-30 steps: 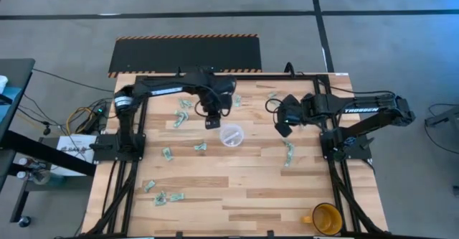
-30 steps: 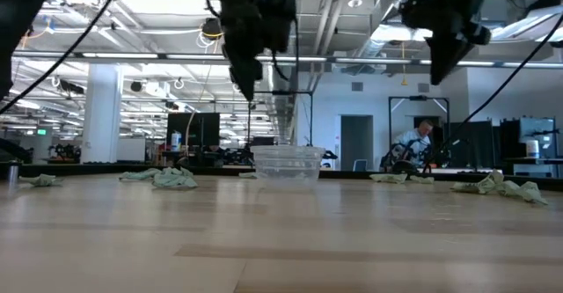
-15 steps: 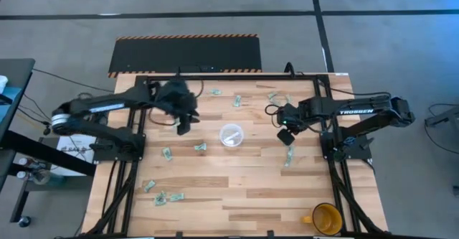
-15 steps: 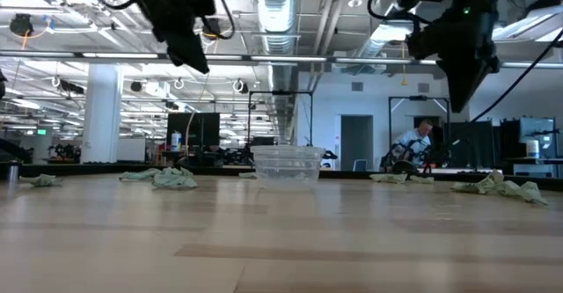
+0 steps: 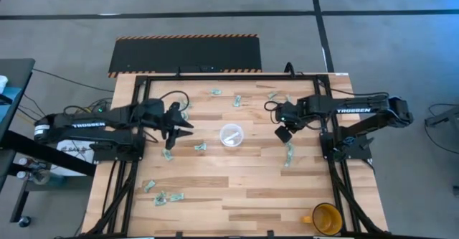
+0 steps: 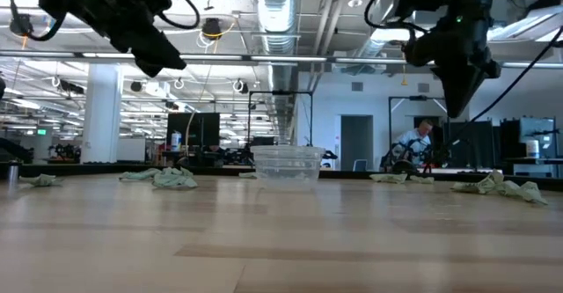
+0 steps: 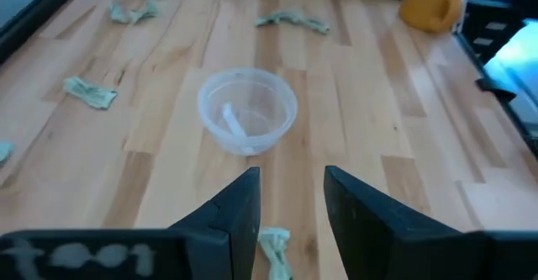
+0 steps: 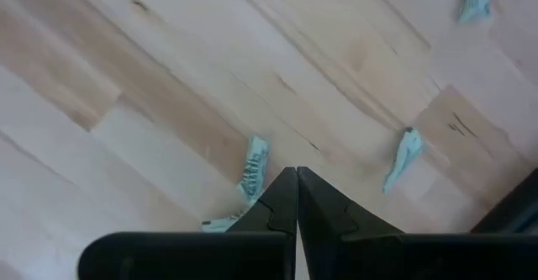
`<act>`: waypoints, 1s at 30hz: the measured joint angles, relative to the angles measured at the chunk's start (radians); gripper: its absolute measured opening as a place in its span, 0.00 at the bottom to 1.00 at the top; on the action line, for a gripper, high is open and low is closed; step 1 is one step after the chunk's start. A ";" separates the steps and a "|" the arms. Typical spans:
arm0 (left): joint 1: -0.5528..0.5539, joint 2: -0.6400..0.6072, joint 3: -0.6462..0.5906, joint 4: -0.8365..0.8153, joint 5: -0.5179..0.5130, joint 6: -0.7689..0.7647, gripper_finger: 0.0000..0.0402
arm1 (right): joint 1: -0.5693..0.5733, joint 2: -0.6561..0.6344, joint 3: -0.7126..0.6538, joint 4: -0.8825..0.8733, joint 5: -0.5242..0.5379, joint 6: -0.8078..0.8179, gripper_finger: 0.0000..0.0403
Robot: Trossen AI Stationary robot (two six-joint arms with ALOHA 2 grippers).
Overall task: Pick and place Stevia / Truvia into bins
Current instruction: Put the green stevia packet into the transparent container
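While the sachets [image 5: 200, 146] lie scattered over the table [image 5: 237, 196], your cup [image 5: 231, 135] stands near the middle of it, upright, with one white sachet [image 7: 232, 120] inside, as the left wrist view shows. One green sachet sits just beside the cup toward the left arm's side, another [image 5: 167, 153] further that way, a small cluster [image 5: 169, 197] lies toward the table's front left, and a crumpled strip [image 5: 288, 153] lies on the right side near the right arm's base.

Your left gripper [image 5: 181, 125] hangs above the table, left of the cup and pointing toward it; its fingers [image 7: 244, 204] stand parted with nothing between them, and a sachet [image 7: 274, 248] lies on the wood below the gap.

Your right gripper [image 5: 282, 133] hovers right of the cup, well apart from it, with its fingers [image 8: 281, 198] pressed together and empty; two sachets [image 8: 403, 158] lie on the boards beneath it.

A yellow mug [image 5: 326, 218] stands at the front right corner.
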 joint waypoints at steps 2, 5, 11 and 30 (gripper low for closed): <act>-0.012 -0.006 -0.016 0.013 0.000 -0.013 0.30 | 0.013 0.014 -0.016 0.017 0.009 0.027 0.00; -0.035 -0.005 -0.031 0.023 -0.001 -0.025 0.30 | 0.038 0.046 -0.042 0.020 -0.025 0.038 0.02; -0.069 -0.004 -0.043 0.037 -0.020 -0.023 0.30 | 0.080 0.135 -0.075 0.042 -0.039 0.087 0.18; -0.089 -0.004 -0.043 0.044 -0.044 -0.012 0.30 | 0.084 0.342 -0.096 0.180 -0.074 0.051 0.57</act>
